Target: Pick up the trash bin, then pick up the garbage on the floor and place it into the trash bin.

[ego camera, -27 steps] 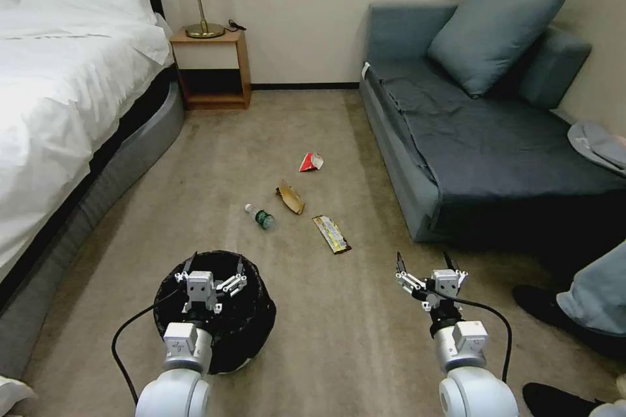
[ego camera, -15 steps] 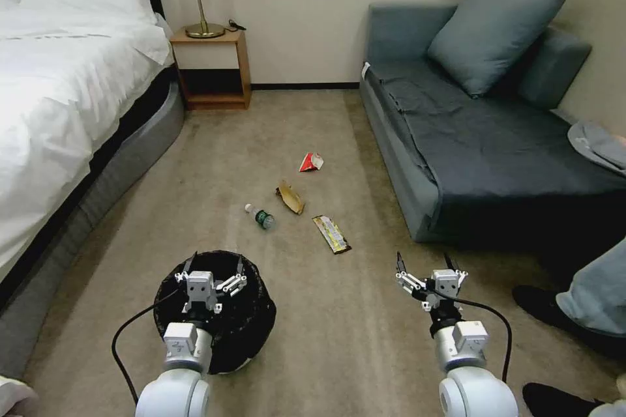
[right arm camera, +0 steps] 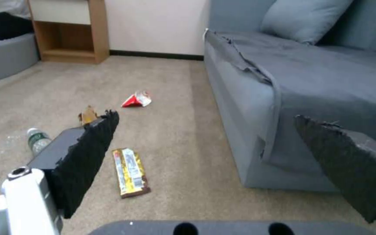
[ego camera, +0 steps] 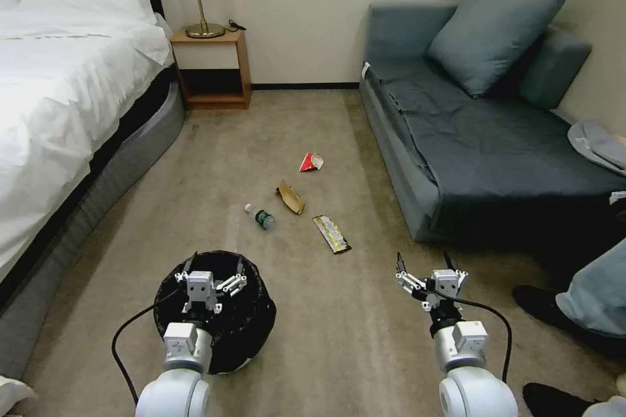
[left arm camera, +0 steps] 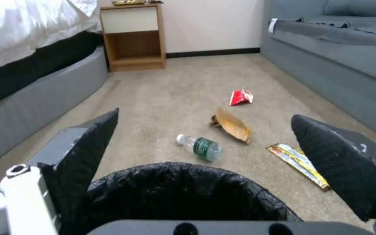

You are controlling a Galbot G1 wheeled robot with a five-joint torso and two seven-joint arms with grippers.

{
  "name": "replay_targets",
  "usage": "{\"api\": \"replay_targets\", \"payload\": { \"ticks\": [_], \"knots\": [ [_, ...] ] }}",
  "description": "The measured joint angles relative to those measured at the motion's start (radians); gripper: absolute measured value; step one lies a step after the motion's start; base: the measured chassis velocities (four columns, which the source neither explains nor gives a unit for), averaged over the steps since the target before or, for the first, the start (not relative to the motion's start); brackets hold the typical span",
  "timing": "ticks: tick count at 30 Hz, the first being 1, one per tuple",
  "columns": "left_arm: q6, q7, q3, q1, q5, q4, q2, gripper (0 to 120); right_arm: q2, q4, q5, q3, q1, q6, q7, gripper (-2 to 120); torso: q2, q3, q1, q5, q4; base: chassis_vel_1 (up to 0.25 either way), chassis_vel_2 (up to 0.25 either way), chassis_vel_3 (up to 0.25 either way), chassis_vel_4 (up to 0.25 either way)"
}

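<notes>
**Four pieces of litter untouched, bin not yet gripped**

Four items of garbage lie on the carpet (ego camera: 215, 163) in a loose cluster out in the middle of the floor, between the bed (ego camera: 59, 104) and the sofa (ego camera: 482, 137): the clear bottle (ego camera: 260, 216) with its green label, the tan paper scrap (ego camera: 290, 197) just beyond it, the gold wrapper (ego camera: 331, 234) toward the sofa side, and the red-and-white packet (ego camera: 311, 161) farthest off, toward the nightstand (ego camera: 211, 68).

Over the last second nothing on the floor has shifted and neither arm has moved; the one visible change is at the far right edge, where a seated person's leg has shifted a little (no bearing on the task's things). I read that as a pause before the first step, not progress.

The trash bin (ego camera: 244, 322) stands on the carpet at the robot's near left, well apart from the litter. The left gripper (ego camera: 212, 265) hovers over its open mouth, fingers spread wide and holding nothing; in the left wrist view the liner's rim (left arm camera: 183, 171) sits low between the two dark pads (left arm camera: 99, 137), not pinched.

The right gripper (ego camera: 424, 263) hangs above bare carpet near the sofa's front corner, also wide open and empty, with the gold wrapper nearest to it.

Judged from this, the bin pickup is not yet done, and all the garbage remains to be collected.
</notes>
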Motion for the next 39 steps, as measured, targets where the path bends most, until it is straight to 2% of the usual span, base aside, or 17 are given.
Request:
{"api": "replay_targets", "payload": {
  "ticks": [4, 6, 9, 10, 12, 17, 19, 20, 25, 30, 32, 33, 36, 37, 39],
  "knots": [
    [0.001, 0.000, 0.000, -0.001, -0.001, 0.000, 0.000, 100, 0.001, 0.001, 0.000, 0.000, 0.000, -0.001, 0.001, 100, 0.000, 0.000, 0.000, 0.0000, 0.0001, 0.000, 0.000, 0.000, 0.000],
    [0.024, -0.002, -0.006, -0.008, -0.011, -0.009, -0.007, 100, 0.012, 0.021, -0.002, 0.005, -0.002, -0.016, 0.014, 100, 0.000, 0.000, 0.000, 0.0001, 0.0003, 0.000, 0.000, 0.000, 0.000],
    [0.139, -0.019, -0.039, -0.055, -0.064, -0.070, -0.046, 100, 0.081, 0.141, -0.022, 0.037, -0.010, -0.104, 0.097, 100, 0.000, 0.000, 0.000, -0.0001, -0.0002, 0.000, 0.000, 0.000, 0.000],
    [0.139, -0.019, -0.039, -0.055, -0.064, -0.070, -0.046, 100, 0.081, 0.141, -0.022, 0.037, -0.010, -0.104, 0.097, 100, 0.000, 0.000, 0.000, -0.0001, -0.0002, 0.000, 0.000, 0.000, 0.000],
    [0.192, -0.025, -0.048, -0.072, -0.086, -0.097, -0.061, 100, 0.107, 0.181, -0.027, 0.052, -0.015, -0.129, 0.114, 100, 0.000, 0.000, 0.000, -0.0001, -0.0001, 0.000, 0.000, 0.000, 0.000],
    [0.204, -0.017, -0.034, -0.074, -0.088, -0.117, -0.060, 100, 0.108, 0.186, -0.025, 0.051, -0.021, -0.119, 0.113, 100, 0.000, 0.000, 0.000, 0.0000, 0.0000, 0.000, 0.000, 0.000, 0.000],
    [0.206, -0.013, -0.020, -0.071, -0.089, -0.119, -0.048, 100, 0.108, 0.186, -0.024, 0.043, -0.025, -0.113, 0.113, 100, 0.000, 0.000, 0.000, 0.0000, 0.0000, 0.000, 0.000, 0.000, 0.000],
    [0.219, -0.016, -0.004, -0.066, -0.097, -0.120, -0.016, 100, 0.099, 0.187, -0.023, 0.029, -0.029, -0.111, 0.114, 100, 0.000, 0.000, 0.000, 0.0000, 0.0000, 0.000, 0.000, 0.000, 0.000],
    [0.253, -0.030, 0.007, -0.061, -0.121, -0.137, 0.016, 100, 0.083, 0.187, -0.022, 0.025, -0.028, -0.111, 0.116, 100, 0.000, 0.000, 0.000, 0.0000, 0.0000, 0.000, 0.000, 0.000, 0.000],
    [0.298, -0.070, 0.015, -0.039, -0.142, -0.169, 0.051, 100, 0.053, 0.183, -0.021, 0.023, -0.027, -0.111, 0.116, 100, 0.000, 0.000, 0.000, -0.0001, 0.0000, 0.000, 0.000, 0.000, 0.000],
    [0.350, -0.128, 0.022, -0.019, -0.204, -0.212, 0.078, 100, 0.037, 0.183, -0.021, 0.017, -0.033, -0.111, 0.117, 100, 0.000, 0.000, 0.000, -0.0003, 0.0000, 0.000, 0.000, 0.000, 0.000],
    [0.350, -0.128, 0.022, -0.019, -0.204, -0.212, 0.078, 100, 0.037, 0.183, -0.021, 0.017, -0.033, -0.111, 0.117, 100, 0.000, 0.000, 0.000, -0.0003, 0.0000, 0.000, 0.000, 0.000, 0.000],
    [0.486, -0.254, 0.003, 0.014, -0.304, -0.309, 0.130, 100, 0.015, 0.183, -0.021, 0.004, -0.039, -0.111, 0.117, 100, 0.000, 0.000, 0.000, 0.0000, 0.0000, 0.000, 0.000, 0.000, 0.000],
    [0.486, -0.254, 0.003, 0.014, -0.304, -0.309, 0.130, 100, 0.015, 0.183, -0.021, 0.004, -0.039, -0.111, 0.117, 100, 0.000, 0.000, 0.000, 0.0000, 0.0000, 0.000, 0.000, 0.000, 0.000],
    [0.561, -0.333, -0.027, 0.028, -0.354, -0.355, 0.163, 100, 0.008, 0.178, -0.021, -0.002, -0.037, -0.111, 0.118, 100, 0.000, 0.000, 0.000, 0.0000, 0.0000, 0.000, 0.000, 0.000, 0.000]
  ]
}}
